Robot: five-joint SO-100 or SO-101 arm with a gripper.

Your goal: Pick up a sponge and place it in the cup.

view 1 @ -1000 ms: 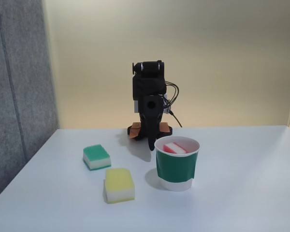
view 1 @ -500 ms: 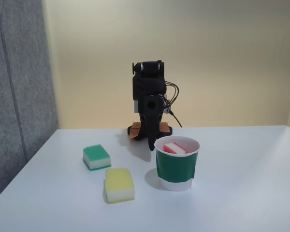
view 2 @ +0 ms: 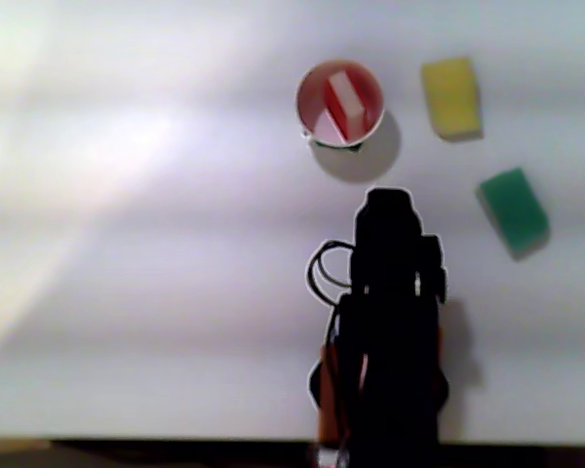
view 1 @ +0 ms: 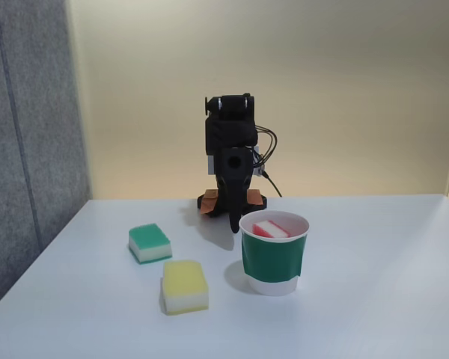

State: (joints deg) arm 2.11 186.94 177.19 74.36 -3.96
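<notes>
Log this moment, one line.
sponge in cup | pincer behind cup, holds nothing | green, yellow sponges on table

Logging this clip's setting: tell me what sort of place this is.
Probably an office or lab test bench: a plain white tabletop, a grey fabric partition panel at the left of the fixed view, and a bare cream wall behind the small black robot arm.

In the fixed view the sponge [view 1: 269,229] lies inside the cup [view 1: 274,254], which stands on the surface [view 1: 374,269] just before the folded arm [view 1: 230,161]. Two more sponges sit left of the cup — one [view 1: 185,286] nearer the camera, the other [view 1: 150,243] farther back and left — each apart from it.
</notes>
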